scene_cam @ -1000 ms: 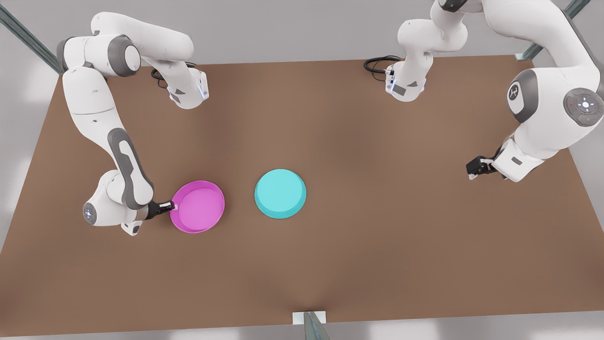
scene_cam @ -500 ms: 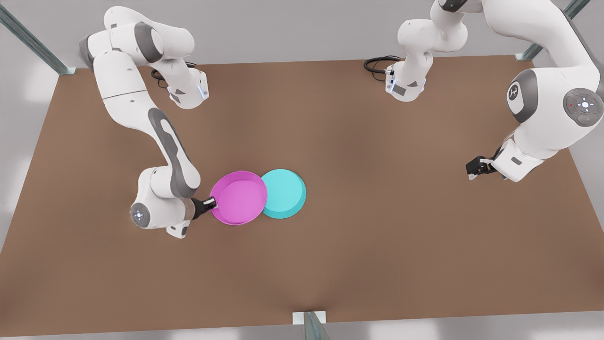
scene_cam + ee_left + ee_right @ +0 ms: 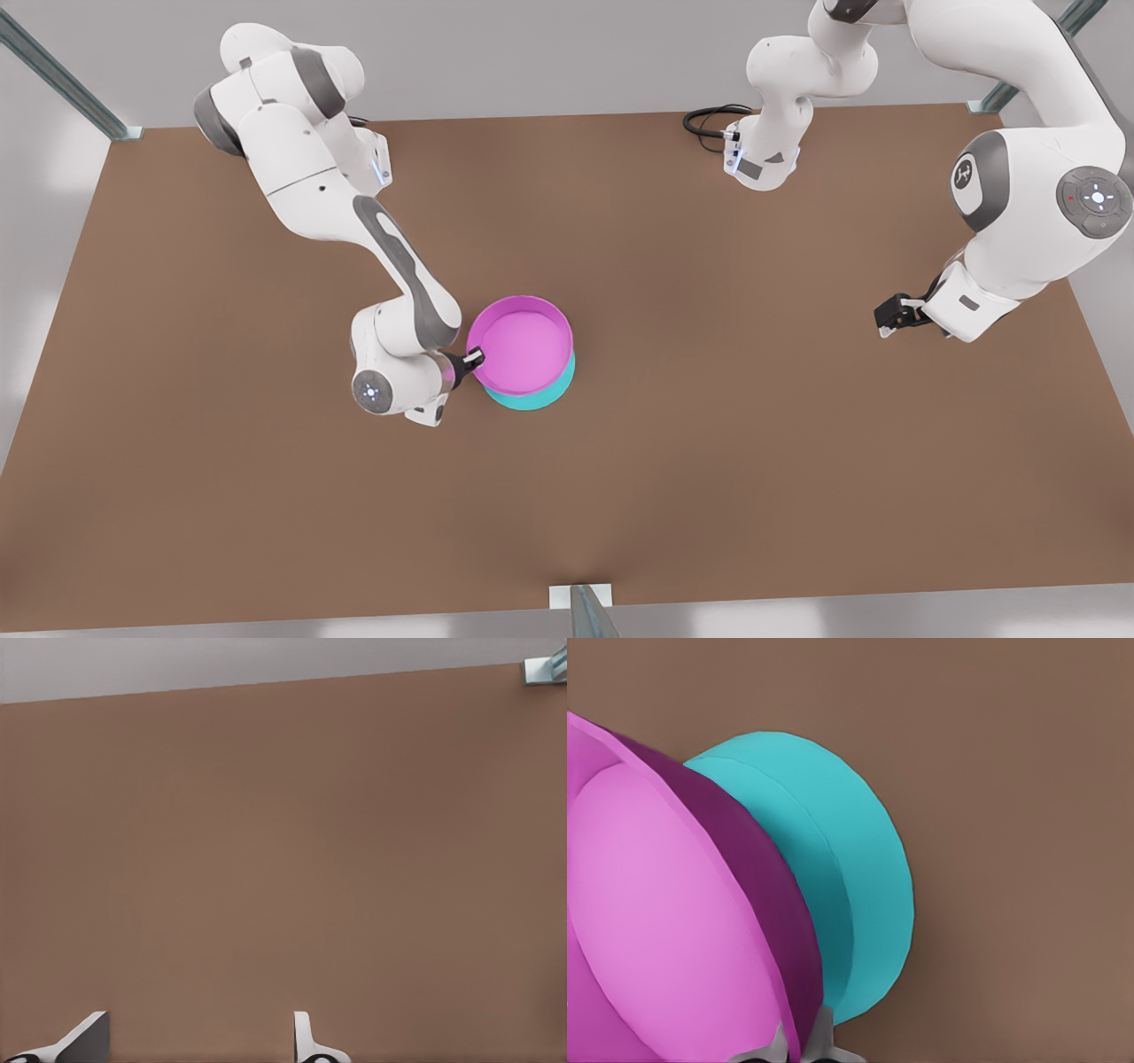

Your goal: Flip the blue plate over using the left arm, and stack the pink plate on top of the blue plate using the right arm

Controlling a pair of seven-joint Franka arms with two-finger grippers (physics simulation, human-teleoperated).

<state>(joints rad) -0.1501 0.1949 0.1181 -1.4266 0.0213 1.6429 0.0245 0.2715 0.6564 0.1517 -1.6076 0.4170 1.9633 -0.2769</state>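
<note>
Setting: simulated robot test bench, rendered, not a home or shop. Evidence: a plain brown table [image 3: 673, 496] carried two white arms, both mounted along the far edge, well in from the corners, with black cables [image 3: 709, 122] coiled at one base by the far edge. Grey metal struts [image 3: 62, 80] rose at both far corners, and a metal bracket [image 3: 580, 598] was fixed at the middle of the near edge. Background was flat grey floor. Props were two plain, uniformly coloured plates, a pink plate [image 3: 521, 344] and a blue plate [image 3: 532, 399], near the table's middle.
</note>
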